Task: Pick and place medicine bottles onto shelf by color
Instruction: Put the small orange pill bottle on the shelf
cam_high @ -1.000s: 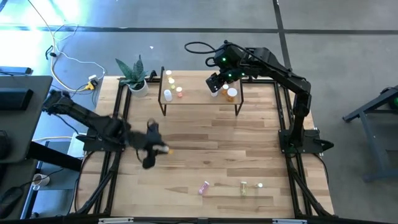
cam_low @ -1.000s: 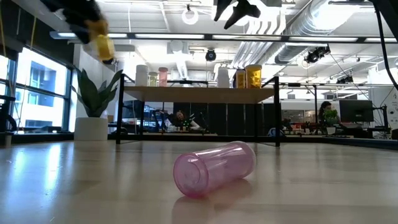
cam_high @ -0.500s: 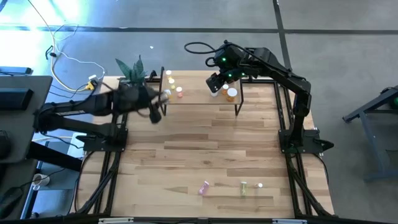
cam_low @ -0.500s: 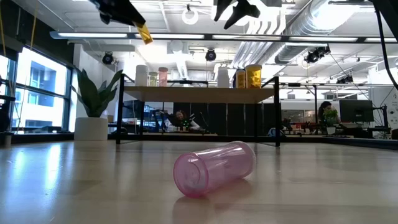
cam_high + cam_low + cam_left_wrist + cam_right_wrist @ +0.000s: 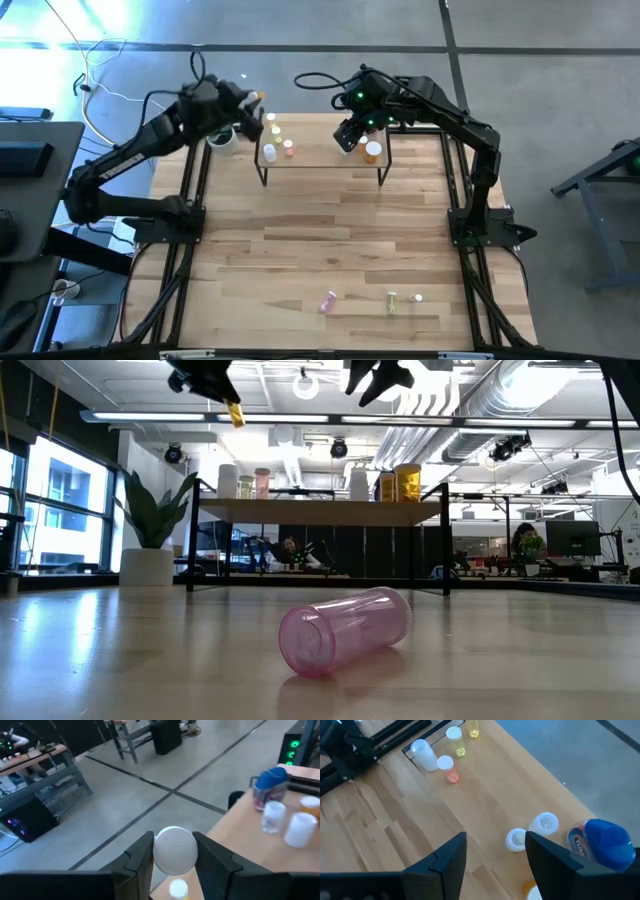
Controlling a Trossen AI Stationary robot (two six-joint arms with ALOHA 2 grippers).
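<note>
One small amber medicine bottle with a white cap (image 5: 174, 850) is riding in the left gripper (image 5: 252, 101), whose jaws are clamped on it, high above the left end of the small light-wood shelf on thin black legs (image 5: 320, 152) near the table's far edge. That makes this the carry-and-place step, and I judge the next move calls for lowering the bottle upright beside others of its colour.

Several bottles are already standing at the left end of the shelf, a pale cluster (image 5: 276, 141), while orange ones and a larger blue bottle (image 5: 600, 842) are crowding the right end. The right gripper (image 5: 347, 135) is hovering over that right end with its jaws apart and empty, so free room lies mostly in the shelf's middle. A green plant in a white pot (image 5: 221, 137) is sitting just beside the shelf's left legs. A pink translucent bottle (image 5: 345, 629) is lying on its side near the table's front edge, near two small bottles (image 5: 403, 300), well apart from the shelf.
</note>
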